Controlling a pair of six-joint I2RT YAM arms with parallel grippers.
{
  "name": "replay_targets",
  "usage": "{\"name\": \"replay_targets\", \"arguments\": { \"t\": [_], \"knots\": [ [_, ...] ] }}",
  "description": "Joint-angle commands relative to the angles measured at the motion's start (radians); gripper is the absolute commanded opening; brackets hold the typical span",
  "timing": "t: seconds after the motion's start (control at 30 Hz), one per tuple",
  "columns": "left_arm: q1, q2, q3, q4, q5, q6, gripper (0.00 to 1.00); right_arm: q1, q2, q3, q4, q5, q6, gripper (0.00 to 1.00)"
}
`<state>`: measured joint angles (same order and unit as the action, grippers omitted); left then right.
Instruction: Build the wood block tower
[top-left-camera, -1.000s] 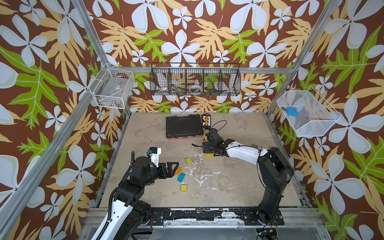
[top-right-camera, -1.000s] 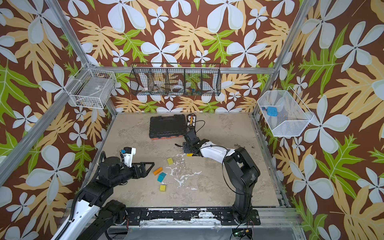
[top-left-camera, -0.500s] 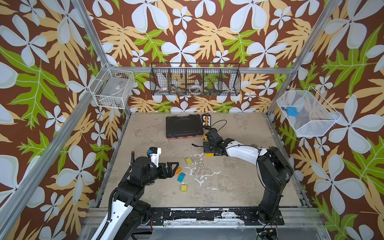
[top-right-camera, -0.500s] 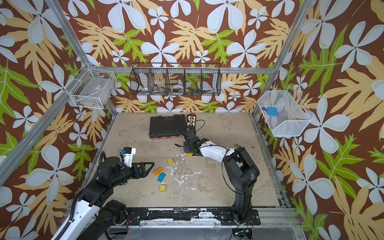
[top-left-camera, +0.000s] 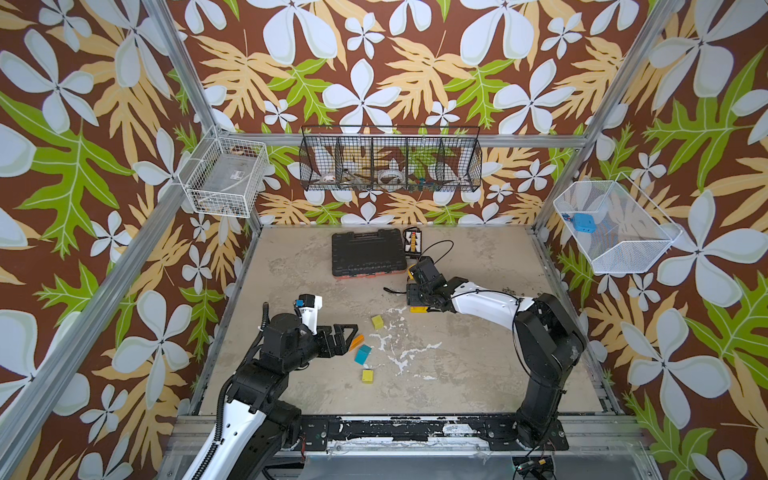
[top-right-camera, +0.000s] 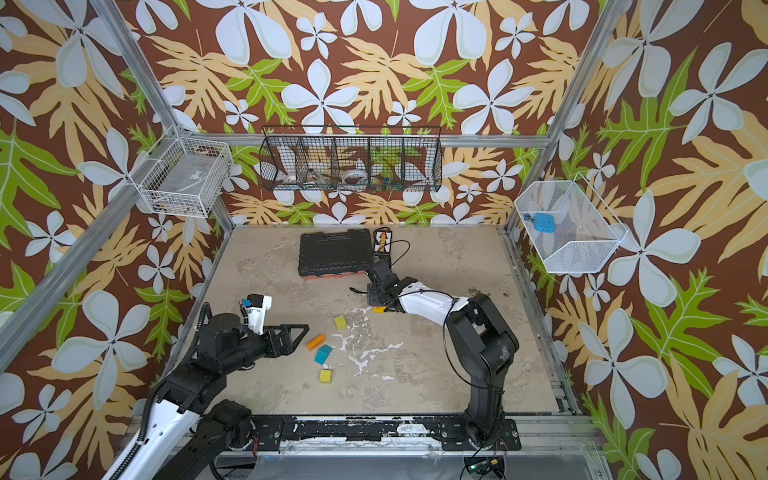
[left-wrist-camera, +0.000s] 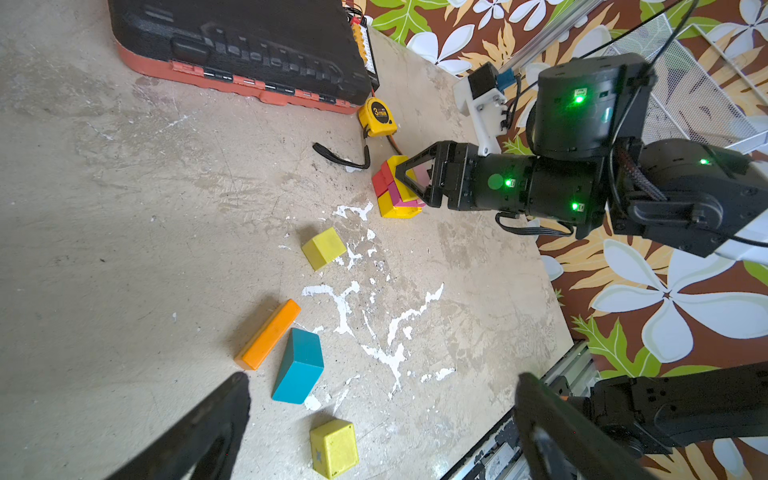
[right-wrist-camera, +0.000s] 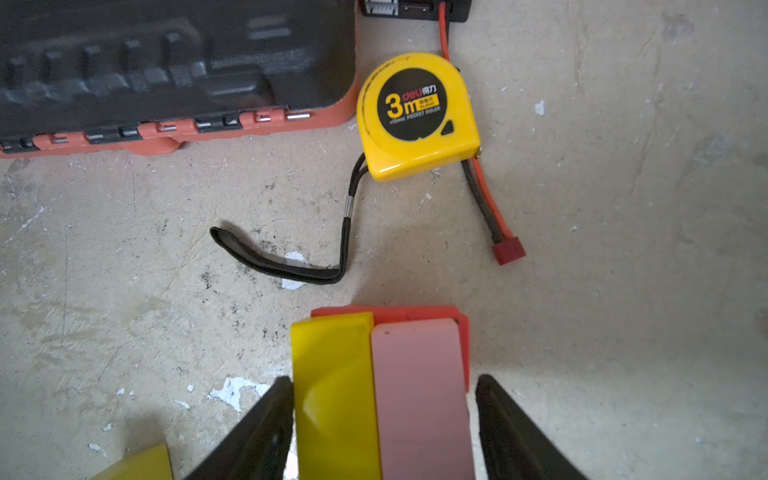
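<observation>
The tower (left-wrist-camera: 395, 208) stands on the counter (left-wrist-camera: 124, 249) just beside the yellow tape measure (right-wrist-camera: 415, 116) and near the black tool case (right-wrist-camera: 166, 75). The right end effector (right-wrist-camera: 382, 379) reaches over its top, jaws straddling the yellow bar (right-wrist-camera: 332, 374) and pink bar (right-wrist-camera: 419, 382) that lie side by side on a red layer (right-wrist-camera: 415, 311). One finger sits against the yellow bar and the other shows a thin sliver of gap from the pink, so I cannot tell whether the pair is truly clamped. The left end effector (left-wrist-camera: 382, 378) is spread wide and empty above the loose wood blocks: an orange bar (left-wrist-camera: 268, 334) just beside a teal block (left-wrist-camera: 298, 365), a yellow cube (left-wrist-camera: 324, 248) toward the tower, and a second yellow cube (left-wrist-camera: 334, 446) nearest the arm. These pieces look light, rigid and glossy, so probably slippery. They are not fragile, but the layers only rest on one another and a sideways nudge would likely shift them. The best hold is across flat opposite faces at mid-length, and two bars squeezed together may let one slide out. The teal block seems to have a slanted face, so its parallel sides suit better. In both top views the right arm covers nearly all of the tower. The right wrist view hides the lower layers and cuts off a yellow piece (right-wrist-camera: 133, 463), so I cannot count the layers.
</observation>
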<state>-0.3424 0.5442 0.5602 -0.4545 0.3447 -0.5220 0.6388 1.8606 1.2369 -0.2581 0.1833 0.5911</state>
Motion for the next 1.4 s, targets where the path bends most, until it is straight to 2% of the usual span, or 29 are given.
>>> {"name": "replay_targets", "arguments": {
  "t": [0.0,1.37],
  "knots": [
    [0.000,-0.001,-0.003,0.028,0.007,0.006,1.00,0.001,0.001,-0.001,-0.007,0.015,0.007,0.69],
    [0.000,-0.001,-0.003,0.028,0.008,0.006,1.00,0.017,-0.040,-0.035,0.006,0.004,0.021,0.69]
  ]
}}
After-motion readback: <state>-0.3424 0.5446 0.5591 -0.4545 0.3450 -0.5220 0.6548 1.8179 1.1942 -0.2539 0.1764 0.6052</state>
